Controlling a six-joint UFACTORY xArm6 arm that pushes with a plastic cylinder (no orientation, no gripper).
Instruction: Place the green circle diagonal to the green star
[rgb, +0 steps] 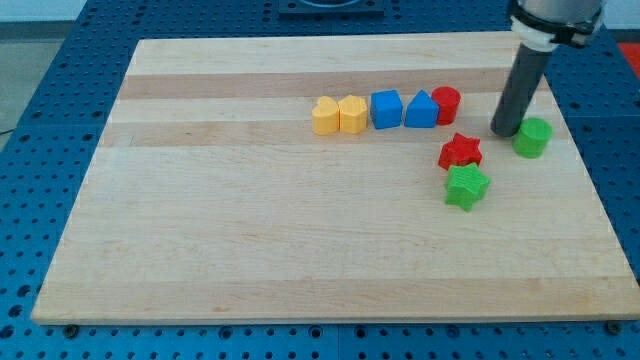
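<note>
The green circle (533, 137) lies near the board's right edge. The green star (466, 187) lies to its lower left, just below the red star (460, 152), and the two stars touch. My tip (505, 131) is on the board right beside the green circle's left side, touching it or nearly so, and to the upper right of the red star. The rod rises from there to the view's top right.
A row of blocks runs across the upper middle: yellow heart (324, 116), yellow hexagon (352, 114), blue cube (386, 109), blue triangle (421, 110), red cylinder (446, 103). The wooden board (250, 230) lies on a blue perforated table (40, 120).
</note>
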